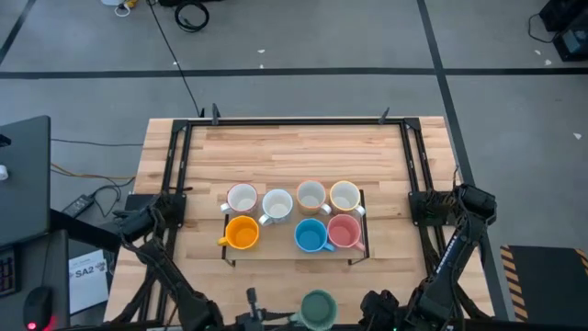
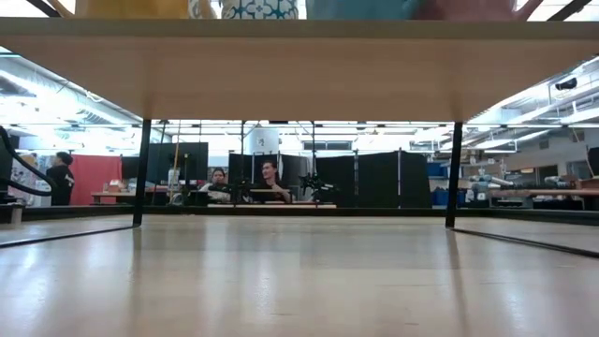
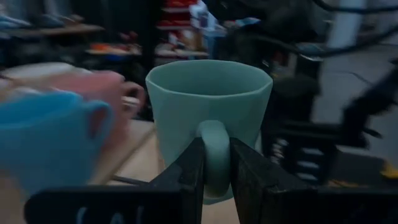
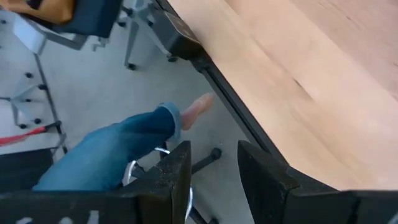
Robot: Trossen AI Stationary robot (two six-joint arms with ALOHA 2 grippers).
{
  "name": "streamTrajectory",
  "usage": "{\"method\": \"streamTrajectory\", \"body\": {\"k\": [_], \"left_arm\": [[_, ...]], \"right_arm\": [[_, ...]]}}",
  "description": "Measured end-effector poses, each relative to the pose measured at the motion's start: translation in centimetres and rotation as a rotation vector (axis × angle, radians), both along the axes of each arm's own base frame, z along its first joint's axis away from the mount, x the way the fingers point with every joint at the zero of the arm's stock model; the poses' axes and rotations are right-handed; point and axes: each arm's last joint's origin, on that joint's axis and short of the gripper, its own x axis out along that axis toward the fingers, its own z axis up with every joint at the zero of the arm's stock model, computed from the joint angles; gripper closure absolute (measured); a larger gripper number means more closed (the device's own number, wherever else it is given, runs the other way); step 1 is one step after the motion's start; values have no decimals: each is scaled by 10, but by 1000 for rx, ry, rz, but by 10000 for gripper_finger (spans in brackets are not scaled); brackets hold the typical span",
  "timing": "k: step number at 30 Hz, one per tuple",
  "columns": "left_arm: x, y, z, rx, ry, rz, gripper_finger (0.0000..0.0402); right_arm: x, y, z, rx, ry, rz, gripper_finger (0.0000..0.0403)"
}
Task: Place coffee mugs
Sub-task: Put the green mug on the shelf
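The left gripper (image 3: pixel 215 171) pinched the green mug (image 3: pixel 208 118) upright by its handle at the table's near edge, the one gap in the rack (image 1: pixel 360 256) lying just beyond, while the right gripper (image 4: pixel 214 171) waited, jaws parted and empty.

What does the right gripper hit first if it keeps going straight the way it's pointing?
Probably nothing on the table. The right gripper, jaws open and empty, points past the table edge toward the floor, where a person's leg in blue jeans lies roughly in line. Depth is unclear.
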Motion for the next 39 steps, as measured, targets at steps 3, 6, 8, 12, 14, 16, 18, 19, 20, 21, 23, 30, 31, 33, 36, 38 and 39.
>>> {"method": "streamTrajectory", "body": {"k": [3,6,8,12,14,16,18,19,20,21,23,30,31,33,36,38,39], "left_arm": [[-9,-5,9,24,-19,90,342],[-19,-9,14,39,-31,183,342],[-25,-11,15,34,-44,249,342],[-29,-13,16,23,-53,270,342],[-28,-12,17,13,-57,272,342],[-25,-10,17,14,-58,281,342],[-21,-7,17,16,-56,291,342],[-20,-6,17,16,-57,296,342],[-18,-5,17,15,-57,302,342],[-16,-3,17,15,-57,306,342],[-13,-1,17,24,-53,314,342],[-13,2,21,120,-7,313,342],[-14,3,24,123,-6,313,342],[-17,6,34,141,2,310,342],[-21,10,46,172,17,310,342],[-23,13,52,196,28,307,342],[-24,15,56,204,32,306,342]], "right_arm": [[1,1,1,10,-25,-9,265],[2,3,2,30,-39,-10,265],[3,4,3,37,-50,-5,266],[4,6,5,53,-77,10,265],[5,7,6,58,-98,6,265],[6,8,7,65,-111,8,266],[7,10,9,73,-129,21,266],[7,10,9,76,-138,29,266],[8,11,10,78,-144,35,265],[8,11,11,82,-150,40,265],[9,13,12,91,-168,52,265],[11,17,16,111,-214,86,265],[11,17,16,112,-218,89,265],[11,17,17,113,-221,92,265],[12,17,17,115,-227,88,266],[12,17,17,110,-233,83,265],[12,17,17,109,-235,81,265]]}}
